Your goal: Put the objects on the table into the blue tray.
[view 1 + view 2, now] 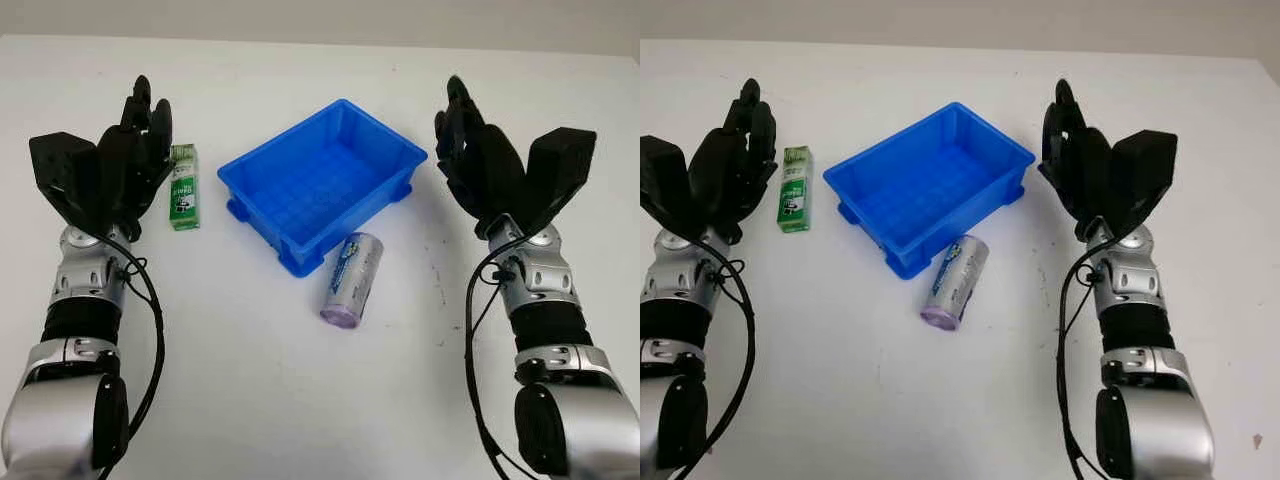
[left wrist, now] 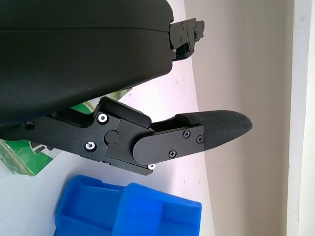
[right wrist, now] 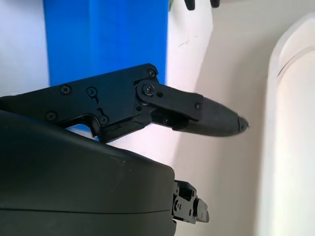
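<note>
From the head camera, my left hand [image 1: 135, 150] hangs open over the white table [image 1: 300, 400], holding nothing, with the green carton [image 1: 184, 186] lying flat just beside it. The blue tray [image 1: 322, 180] sits at the middle of the table, nothing inside it. A silver can with a purple end [image 1: 352, 280] lies on its side just in front of the tray's near corner, close to it. My right hand [image 1: 478, 150] is open too, empty, over the table to the tray's right side, apart from its rim.

At my left wrist, a black finger [image 2: 206, 130] reaches out over the tabletop, the green carton showing behind the shell and a corner of the blue tray nearby.

At my right wrist, one finger [image 3: 206, 115] extends past the tray's blue wall [image 3: 106, 37], gripping nothing.
</note>
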Robot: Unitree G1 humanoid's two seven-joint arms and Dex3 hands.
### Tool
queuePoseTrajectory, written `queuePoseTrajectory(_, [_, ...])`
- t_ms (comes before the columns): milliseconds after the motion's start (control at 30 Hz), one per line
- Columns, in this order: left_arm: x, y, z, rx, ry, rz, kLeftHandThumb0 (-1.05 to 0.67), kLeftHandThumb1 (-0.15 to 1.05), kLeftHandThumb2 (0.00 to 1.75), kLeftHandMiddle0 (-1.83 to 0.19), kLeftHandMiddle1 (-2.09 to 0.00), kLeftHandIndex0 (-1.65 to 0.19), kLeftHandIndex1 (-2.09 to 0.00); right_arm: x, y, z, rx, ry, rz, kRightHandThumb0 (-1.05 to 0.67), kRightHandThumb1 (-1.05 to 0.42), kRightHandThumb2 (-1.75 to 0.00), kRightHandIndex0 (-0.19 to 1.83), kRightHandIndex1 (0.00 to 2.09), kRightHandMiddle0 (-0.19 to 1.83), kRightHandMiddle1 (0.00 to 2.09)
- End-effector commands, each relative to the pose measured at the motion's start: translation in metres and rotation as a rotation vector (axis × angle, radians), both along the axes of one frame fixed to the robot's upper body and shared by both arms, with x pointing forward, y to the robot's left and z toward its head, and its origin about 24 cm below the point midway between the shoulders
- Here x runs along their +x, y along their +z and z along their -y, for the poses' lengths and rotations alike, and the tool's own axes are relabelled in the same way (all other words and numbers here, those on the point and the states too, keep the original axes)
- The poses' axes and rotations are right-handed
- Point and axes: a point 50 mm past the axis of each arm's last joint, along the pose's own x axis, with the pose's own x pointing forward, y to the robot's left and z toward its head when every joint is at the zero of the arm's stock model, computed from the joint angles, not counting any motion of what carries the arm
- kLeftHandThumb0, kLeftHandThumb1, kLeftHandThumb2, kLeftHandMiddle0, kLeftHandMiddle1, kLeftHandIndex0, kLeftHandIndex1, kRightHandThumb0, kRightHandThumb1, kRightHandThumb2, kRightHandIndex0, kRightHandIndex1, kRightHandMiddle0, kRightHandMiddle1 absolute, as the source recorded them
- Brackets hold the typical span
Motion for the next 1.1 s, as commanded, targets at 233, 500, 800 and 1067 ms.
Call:
queuePoseTrajectory(233, [-0.001,0.002,-0.002,0.018,-0.004,0.004,-0.77,1.05,0.62,0.19,0.0,0.19,0.0,-0.057,0.067,-0.006,-0.529,0.083,0.386,-0.41,-0.78,-0.04,0.26,0.26,0.08,0.56])
queuePoseTrajectory(500, [0.001,0.004,0.001,0.044,0.003,0.001,-0.78,1.05,0.62,0.19,0.0,0.19,0.0,-0.089,0.076,-0.013,-0.957,0.153,0.544,-0.35,-0.68,-0.07,0.37,0.22,0.35,0.34])
queuePoseTrajectory(800, [0.002,0.005,0.0,0.051,-0.01,0.0,-0.78,1.05,0.63,0.19,0.0,0.19,0.0,-0.11,0.077,-0.011,-1.21,0.303,0.7,-0.37,-0.62,-0.05,0.59,0.23,0.58,0.21])
queuePoseTrajectory(1067, [0.004,0.005,0.003,0.028,-0.022,0.003,-0.78,1.05,0.61,0.19,0.0,0.19,0.0,-0.124,0.088,-0.015,-1.302,0.364,0.782,-0.42,-0.63,-0.06,0.72,0.19,0.75,0.12])
